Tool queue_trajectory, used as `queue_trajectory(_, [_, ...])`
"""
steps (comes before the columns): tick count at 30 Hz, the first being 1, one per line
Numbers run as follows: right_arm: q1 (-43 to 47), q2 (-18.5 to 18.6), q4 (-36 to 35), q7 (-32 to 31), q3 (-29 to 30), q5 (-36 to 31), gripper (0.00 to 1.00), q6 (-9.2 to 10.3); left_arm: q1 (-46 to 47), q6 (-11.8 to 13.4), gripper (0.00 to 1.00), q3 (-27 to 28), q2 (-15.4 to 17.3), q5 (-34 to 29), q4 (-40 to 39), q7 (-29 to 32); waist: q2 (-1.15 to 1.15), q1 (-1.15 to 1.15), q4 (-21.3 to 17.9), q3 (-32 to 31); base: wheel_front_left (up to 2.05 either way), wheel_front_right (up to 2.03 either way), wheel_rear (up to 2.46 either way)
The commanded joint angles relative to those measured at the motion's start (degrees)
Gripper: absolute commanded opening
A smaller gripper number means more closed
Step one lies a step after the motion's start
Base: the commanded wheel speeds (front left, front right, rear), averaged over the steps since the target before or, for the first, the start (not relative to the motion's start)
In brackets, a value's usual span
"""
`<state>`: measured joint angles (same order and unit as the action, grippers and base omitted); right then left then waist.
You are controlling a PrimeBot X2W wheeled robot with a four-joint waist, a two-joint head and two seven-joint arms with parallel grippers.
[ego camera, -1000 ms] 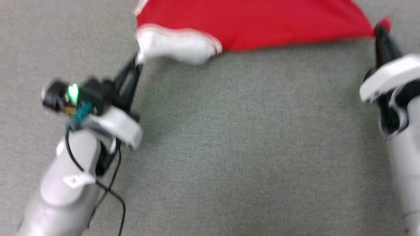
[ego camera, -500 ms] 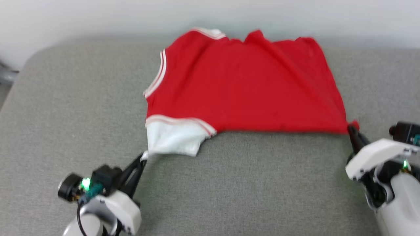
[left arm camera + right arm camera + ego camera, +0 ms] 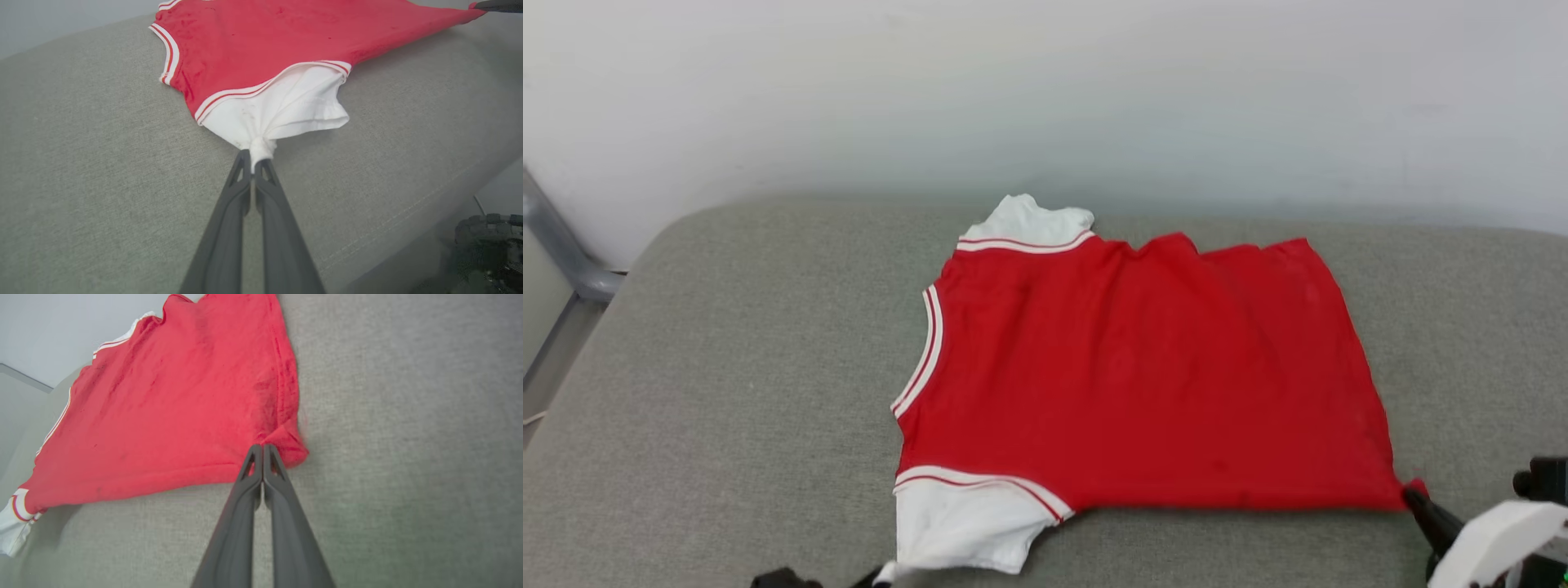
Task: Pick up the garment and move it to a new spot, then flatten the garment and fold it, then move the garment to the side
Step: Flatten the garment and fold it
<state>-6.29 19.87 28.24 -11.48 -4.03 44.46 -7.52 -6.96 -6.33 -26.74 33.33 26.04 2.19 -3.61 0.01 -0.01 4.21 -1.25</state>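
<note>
The garment (image 3: 1143,376) is a red jersey with white sleeves and striped trim, spread mostly flat on the grey cushion (image 3: 727,384), plain side up. My left gripper (image 3: 253,157) is shut on a bunched tip of the near white sleeve (image 3: 286,106), at the bottom edge of the head view (image 3: 882,574). My right gripper (image 3: 261,451) is shut on the near red hem corner (image 3: 286,443), seen at the lower right of the head view (image 3: 1414,496). The fabric between both grips (image 3: 1225,482) runs taut and straight.
The grey cushion has a rounded far-left corner and ends against a pale wall (image 3: 1045,90). A grey metal frame piece (image 3: 564,253) stands at the far left. The cushion's front edge drops off at the right of the left wrist view (image 3: 470,171).
The head camera has tilted upward, so the whole jersey and the wall have come into view and both arms have slid to the bottom edge. Both grips on the garment hold.
</note>
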Motion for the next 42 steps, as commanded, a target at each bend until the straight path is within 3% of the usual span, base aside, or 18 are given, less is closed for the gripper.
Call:
queue_trajectory(1, [2.45,0.90,-2.06,-1.31,0.26,0.94,0.00,0.07,-2.19,0.49,0.00,0.24,0.87,0.49,-1.61,0.44,-0.01,0.01,0.31,-0.71,0.00,0.00,0.00])
queue_trajectory(11, [16.04,1.84,-18.91,-14.44,4.56,3.15,0.00,0.07,-10.07,2.60,0.00,1.77,5.42,2.80,-11.07,2.34,-0.01,0.01,0.67,-1.02,0.00,0.00,0.00])
queue_trajectory(21, [13.55,-2.07,-28.45,-21.11,10.06,-0.75,0.00,0.06,-2.06,1.97,0.00,3.20,5.41,1.88,-11.89,2.12,-0.01,0.01,0.03,1.73,0.00,0.00,0.00])
queue_trajectory(32, [1.99,-4.49,-26.82,-26.81,11.62,-8.04,0.00,0.06,14.30,-0.06,0.00,2.67,4.46,1.80,-3.81,2.90,-0.01,0.01,-1.04,9.01,0.00,0.00,0.00])
queue_trajectory(42, [-7.03,-4.69,-20.74,-27.82,10.00,-11.75,0.00,0.06,27.05,-1.03,0.00,-2.52,3.42,2.17,7.67,3.35,-0.01,0.01,-1.88,14.80,0.00,0.00,0.00])
